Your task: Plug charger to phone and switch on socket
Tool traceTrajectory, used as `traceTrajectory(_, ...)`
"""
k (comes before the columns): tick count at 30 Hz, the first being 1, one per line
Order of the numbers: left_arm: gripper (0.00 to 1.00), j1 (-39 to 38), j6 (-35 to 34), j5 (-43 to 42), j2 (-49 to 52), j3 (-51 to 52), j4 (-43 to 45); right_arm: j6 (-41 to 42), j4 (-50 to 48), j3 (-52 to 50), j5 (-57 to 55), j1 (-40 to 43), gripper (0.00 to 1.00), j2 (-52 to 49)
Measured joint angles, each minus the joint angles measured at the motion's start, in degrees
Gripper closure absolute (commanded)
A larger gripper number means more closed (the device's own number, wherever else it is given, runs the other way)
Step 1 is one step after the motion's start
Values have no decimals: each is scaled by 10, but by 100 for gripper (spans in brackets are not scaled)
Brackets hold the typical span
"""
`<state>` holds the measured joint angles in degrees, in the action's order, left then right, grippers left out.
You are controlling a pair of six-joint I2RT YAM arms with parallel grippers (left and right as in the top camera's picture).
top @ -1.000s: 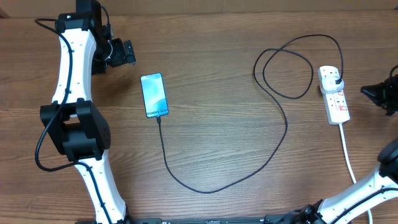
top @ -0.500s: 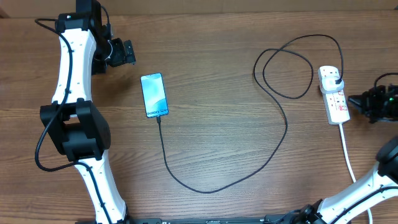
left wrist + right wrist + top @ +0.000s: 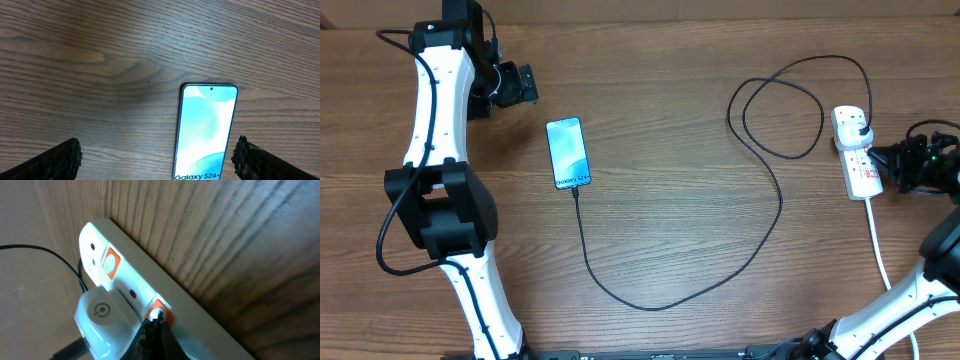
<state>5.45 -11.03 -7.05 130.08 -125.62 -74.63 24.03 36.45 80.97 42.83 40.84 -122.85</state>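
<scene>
The phone (image 3: 568,152) lies flat with its light-blue screen lit; it also shows in the left wrist view (image 3: 205,130). The black charger cable (image 3: 775,190) runs from the phone's near end in a long loop to its plug (image 3: 861,126), which sits in the white socket strip (image 3: 858,170). My left gripper (image 3: 525,85) is open and empty, hovering just beyond the phone's far end (image 3: 159,155). My right gripper (image 3: 882,160) is shut, and its fingertips (image 3: 155,322) touch an orange switch (image 3: 162,309) on the socket strip (image 3: 200,320), beside the plug (image 3: 100,315).
The socket's thick white cord (image 3: 880,250) runs toward the table's front edge. A second orange switch (image 3: 111,262) sits at the strip's far end. The table's back edge is close behind the left arm (image 3: 435,90).
My right gripper has moved left from the table's right edge to the socket strip, and its shut tips now touch a switch. The left arm, the phone and the cable have not moved.
</scene>
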Motion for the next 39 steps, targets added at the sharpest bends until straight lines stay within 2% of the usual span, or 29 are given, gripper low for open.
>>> traceTrajectory(12, 0, 0, 0, 0, 0, 0, 0, 14, -24, 0, -1, -4, 96, 0)
traceTrajectory(39, 0, 0, 0, 0, 0, 0, 0, 15, -12, -8, -38, -22, 96, 8)
